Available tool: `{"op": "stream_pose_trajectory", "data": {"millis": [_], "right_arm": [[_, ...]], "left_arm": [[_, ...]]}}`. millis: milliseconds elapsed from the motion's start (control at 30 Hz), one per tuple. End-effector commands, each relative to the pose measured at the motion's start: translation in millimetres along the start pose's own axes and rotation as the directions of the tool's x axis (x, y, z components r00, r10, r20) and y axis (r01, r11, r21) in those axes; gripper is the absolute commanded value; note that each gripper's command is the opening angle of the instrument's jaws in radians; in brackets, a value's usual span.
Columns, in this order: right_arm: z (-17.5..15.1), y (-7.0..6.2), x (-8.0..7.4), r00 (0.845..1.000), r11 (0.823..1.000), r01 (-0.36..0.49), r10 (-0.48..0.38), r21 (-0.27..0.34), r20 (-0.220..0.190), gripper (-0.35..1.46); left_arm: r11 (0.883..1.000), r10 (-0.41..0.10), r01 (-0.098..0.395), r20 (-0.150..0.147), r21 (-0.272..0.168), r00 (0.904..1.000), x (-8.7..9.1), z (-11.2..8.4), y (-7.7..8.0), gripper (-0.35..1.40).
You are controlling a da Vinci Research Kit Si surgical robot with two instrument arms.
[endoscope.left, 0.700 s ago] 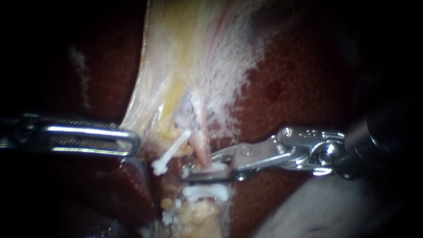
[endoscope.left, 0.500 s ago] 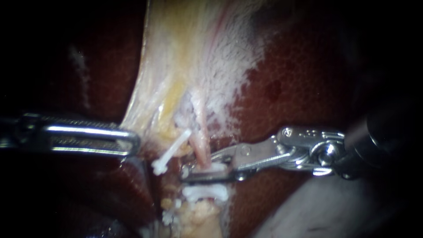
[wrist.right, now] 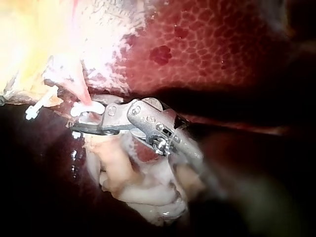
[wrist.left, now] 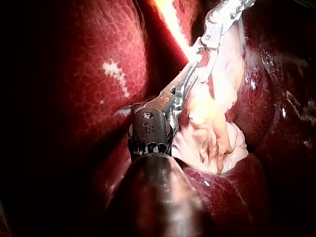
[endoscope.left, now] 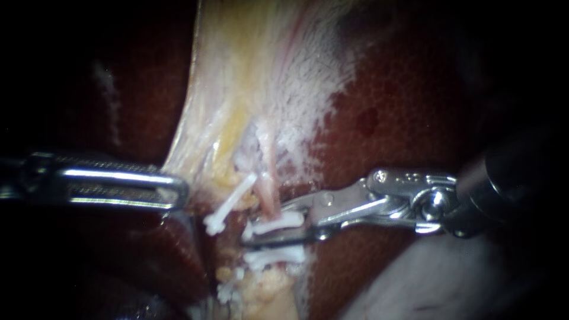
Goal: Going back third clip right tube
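Bench scene: the left instrument (endoscope.left: 178, 191) lies tip to edge against the gallbladder (endoscope.left: 237, 71); whether it grips there cannot be told. Ahead of the right instrument (endoscope.left: 264, 225), the right tube (endoscope.left: 267, 186) carries a white clip (endoscope.left: 281, 222), which sits between jaws standing narrowly apart. A lower clip (endoscope.left: 275, 256) lies just under the lower jaw. Snagging looks like the risk: a withdrawal off the jaws' own line could drag either clip or tear the tube. The right instrument reaches in almost level over the liver (endoscope.left: 403, 106), wrist clearly bent.
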Motion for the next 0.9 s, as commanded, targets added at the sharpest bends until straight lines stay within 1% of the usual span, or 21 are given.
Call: {"op": "stream_pose_trajectory", "data": {"millis": [33, 167, 267, 400, 500, 600, 633, 700, 833, 900], "right_arm": [[-0.1, 0.0, 0.0, 1.0, 1.0, 0.017, -0.017, -0.006, -0.003, 0.5], [-0.9, -0.1, -0.5, 0.999, 0.999, 0.042, -0.043, -0.028, -0.008, 0.55], [-2.2, -0.3, -1.1, 0.998, 0.997, 0.056, -0.057, -0.049, -0.012, 0.57], [-5.2, -0.8, -2.0, 0.995, 0.992, 0.096, -0.098, -0.08, -0.016, 0.58], [-7.5, -1.2, -2.3, 0.993, 0.989, 0.114, -0.117, -0.099, -0.019, 0.58], [-9.9, -1.6, -1.8, 0.986, 0.977, 0.163, -0.167, -0.134, -0.019, 0.6], [-10.8, -1.7, -1.4, 0.984, 0.973, 0.171, -0.176, -0.155, -0.02, 0.6], [-12.1, -2.0, -0.6, 0.978, 0.963, 0.2, -0.206, -0.179, -0.016, 0.6], [-13.9, -2.7, 0.8, 0.974, 0.956, 0.22, -0.226, -0.194, -0.012, 0.6], [-14.3, -3.0, 1.3, 0.971, 0.953, 0.231, -0.237, -0.196, -0.01, 0.6]], "left_arm": [[1.0, 0.0, 0.0, 0.0, 0.001, 1.0, 0.0, 0.0, 0.0, -0.35], [1.0, 0.0, 0.0, 0.0, 0.001, 1.0, 0.0, -0.1, 0.0, -0.35], [1.0, 0.0, 0.0, 0.001, -0.002, 1.0, 0.0, -0.1, 0.0, -0.35], [1.0, 0.0, 0.0, 0.001, -0.001, 1.0, 0.0, -0.2, 0.0, -0.35], [1.0, 0.0, 0.0, 0.002, -0.004, 1.0, 0.0, -0.2, 0.3, -0.35], [1.0, 0.001, -0.001, 0.002, -0.006, 1.0, 0.1, -0.3, 0.7, -0.35], [1.0, 0.001, -0.001, 0.003, -0.008, 1.0, 0.2, -0.3, 0.9, -0.35], [1.0, 0.001, -0.001, 0.003, -0.008, 1.0, 0.2, -0.4, 1.1, -0.35], [1.0, 0.001, -0.001, 0.003, -0.007, 1.0, 0.3, -0.4, 1.3, -0.35], [1.0, 0.001, -0.001, 0.004, -0.01, 1.0, 0.3, -0.4, 1.3, -0.35]]}}
